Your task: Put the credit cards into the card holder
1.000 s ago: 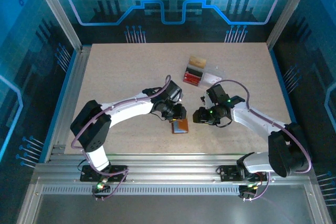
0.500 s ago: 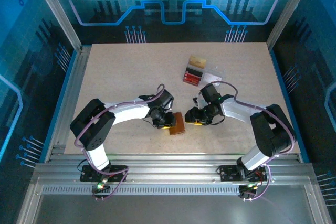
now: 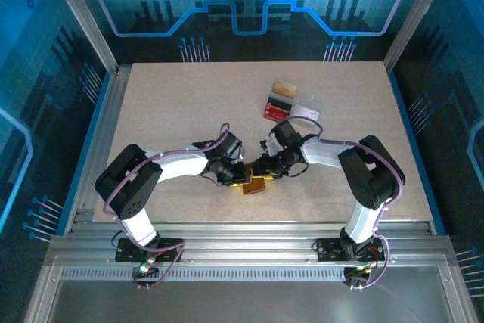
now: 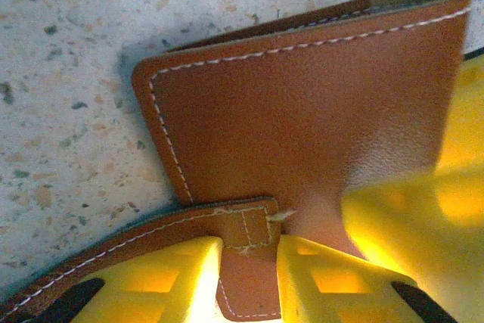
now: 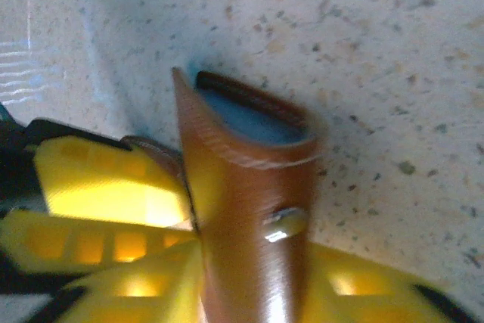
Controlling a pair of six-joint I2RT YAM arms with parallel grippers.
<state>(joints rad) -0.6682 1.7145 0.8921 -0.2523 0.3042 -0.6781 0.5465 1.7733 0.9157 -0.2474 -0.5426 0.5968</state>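
My right arm has swung inward since a second ago, and the card holder (image 3: 255,184) now sits pinned between both grippers near the front middle of the table (image 3: 166,111). On the left, my left gripper (image 4: 249,262) is clamped on the holder's strap tab, yellow fingers (image 4: 170,281) pressing either side. On the right, my right gripper (image 5: 249,293) pinches the flap bearing the pale snap button (image 5: 281,225), the holder lying roughly flat. Farther back, a clear tray (image 3: 310,113) holds red cards (image 3: 277,110).
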